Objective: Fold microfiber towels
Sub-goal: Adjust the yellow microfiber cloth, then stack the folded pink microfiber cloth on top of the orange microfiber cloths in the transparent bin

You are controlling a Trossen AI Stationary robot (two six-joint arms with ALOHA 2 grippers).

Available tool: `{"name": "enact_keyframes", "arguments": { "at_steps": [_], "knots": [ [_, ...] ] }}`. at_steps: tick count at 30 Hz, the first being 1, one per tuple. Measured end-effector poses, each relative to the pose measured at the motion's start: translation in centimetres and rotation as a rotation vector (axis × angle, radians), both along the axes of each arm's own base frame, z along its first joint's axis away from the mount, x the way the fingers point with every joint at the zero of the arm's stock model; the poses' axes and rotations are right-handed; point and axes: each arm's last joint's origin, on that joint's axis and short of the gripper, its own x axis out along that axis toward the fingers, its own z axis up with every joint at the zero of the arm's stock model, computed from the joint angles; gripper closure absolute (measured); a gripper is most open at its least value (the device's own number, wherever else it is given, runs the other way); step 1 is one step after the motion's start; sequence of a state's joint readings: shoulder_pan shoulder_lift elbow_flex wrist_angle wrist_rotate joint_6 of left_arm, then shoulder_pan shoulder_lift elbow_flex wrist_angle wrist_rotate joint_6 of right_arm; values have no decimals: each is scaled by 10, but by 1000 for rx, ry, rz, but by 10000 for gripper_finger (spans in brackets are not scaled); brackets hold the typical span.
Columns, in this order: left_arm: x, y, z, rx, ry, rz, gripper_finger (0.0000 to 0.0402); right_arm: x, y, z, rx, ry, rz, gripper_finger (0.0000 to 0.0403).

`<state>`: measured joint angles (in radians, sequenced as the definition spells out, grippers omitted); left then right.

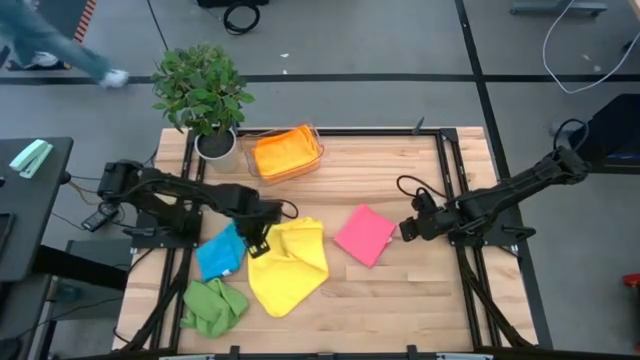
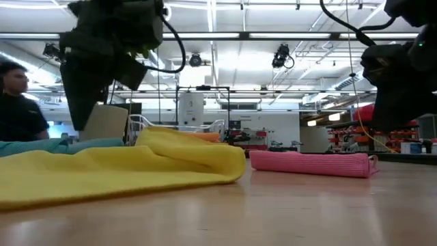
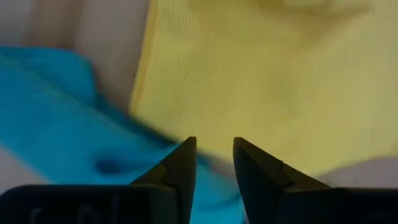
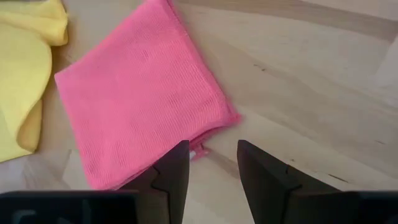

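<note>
The high view alone takes in the whole spread. With the yellow towel [image 1: 288, 264] as landmark: a blue towel [image 1: 220, 252] touches one edge, a crumpled green towel [image 1: 213, 306] lies just beside the blue one, a folded pink towel [image 1: 364, 235] sits near the opposite side, and orange towels [image 1: 280, 153] fill a clear plastic tray [image 1: 314, 140] well apart, beside a potted plant [image 1: 203, 95].

The left wrist view shows the left gripper [image 3: 214, 163] over the yellow-blue border, fingers slightly parted and empty. The right wrist view shows the right gripper [image 4: 212, 163] at the pink towel's corner, fingers parted, gripping nothing.

Only the low view shows the hall beyond the wooden table [image 2: 287, 212], with ceiling lights and a person [image 2: 19, 109] behind the yellow towel.
</note>
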<state>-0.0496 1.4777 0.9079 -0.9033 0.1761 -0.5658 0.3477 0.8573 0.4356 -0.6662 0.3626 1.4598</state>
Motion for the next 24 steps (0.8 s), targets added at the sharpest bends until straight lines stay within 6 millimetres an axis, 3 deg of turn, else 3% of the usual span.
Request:
{"name": "enact_keyframes", "arguments": {
  "at_steps": [3,6,10,13,17,24],
  "knots": [
    [1,0,26,7,35,-44,285,-1,-2,-1,9,-11,-28,260],
    [16,1,58,7,-65,-42,284,-1,-5,-5,4,5,-53,260],
    [50,6,101,82,-426,62,271,1,-8,-12,33,-8,-78,260],
    [75,20,116,75,-681,162,252,2,-7,-26,85,-65,-90,260],
    [108,44,98,48,-792,209,223,-2,-7,-47,140,-118,-139,260],
    [155,85,22,-21,-771,191,182,-7,-5,-57,144,-161,-253,260]
  ]
}}
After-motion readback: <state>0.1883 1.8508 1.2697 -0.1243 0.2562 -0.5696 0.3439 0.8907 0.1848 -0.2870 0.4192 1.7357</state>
